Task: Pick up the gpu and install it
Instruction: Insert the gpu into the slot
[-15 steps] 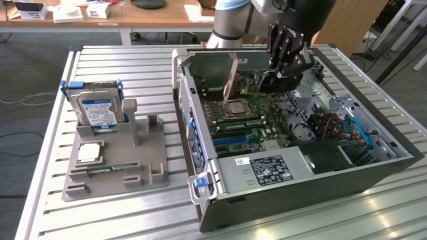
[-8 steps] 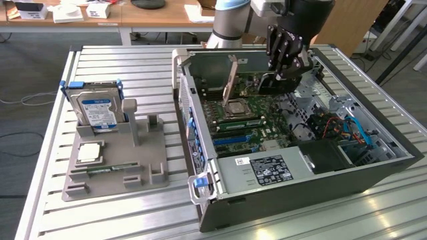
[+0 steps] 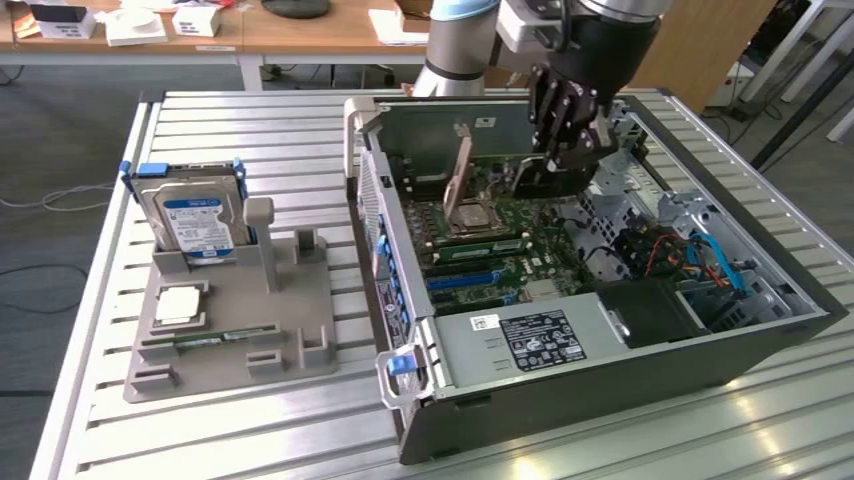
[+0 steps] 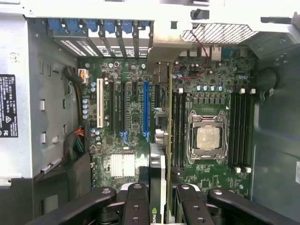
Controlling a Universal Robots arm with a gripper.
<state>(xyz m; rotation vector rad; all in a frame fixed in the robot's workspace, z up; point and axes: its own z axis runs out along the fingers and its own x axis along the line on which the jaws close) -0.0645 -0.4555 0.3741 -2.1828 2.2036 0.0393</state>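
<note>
Black gripper (image 4: 161, 199) pinches the dark, flat gpu with silver end bracket (image 4: 157, 164) edge-down over the green motherboard (image 4: 117, 140), bracket towards the grey computer case's (image 3: 574, 395) slotted rear wall, evidently for slot alignment.

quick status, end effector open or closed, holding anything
End effector: closed on the gpu.

Black gripper (image 3: 567, 150), green motherboard (image 4: 211, 183), blue slot (image 4: 145, 108)
</note>
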